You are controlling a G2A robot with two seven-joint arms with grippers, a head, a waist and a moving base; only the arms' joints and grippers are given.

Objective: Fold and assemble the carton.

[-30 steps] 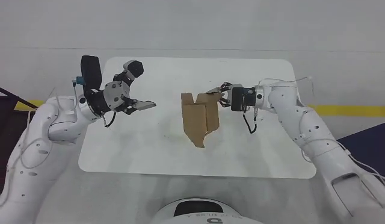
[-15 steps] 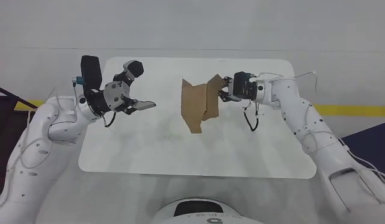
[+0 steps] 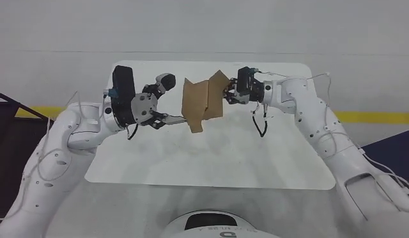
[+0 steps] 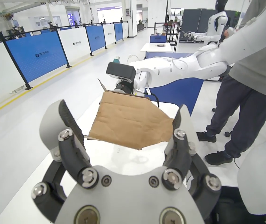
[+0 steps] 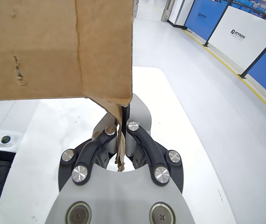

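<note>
From above, the carton is a brown corrugated piece, half opened, its panels creased at an angle and a pointed flap reaching toward the near side. It sits over the far middle of the bench, between the two arms. The right tool pinches the edge on its side, and the left tool stands spread just beside the opposite edge. Bare bench lies on the near side and toward both ends. At the left wrist, the carton hangs above the bench, one broad panel facing the camera with a cut, angled lower edge. The fingers are wide apart on either side of it, and I cannot tell whether a tip touches the corner. At the right wrist, the tool is pressed onto a thin ragged flap of the carton, whose creased panels rise above it. A rounded corner of the bench and open floor lie beyond.
</note>
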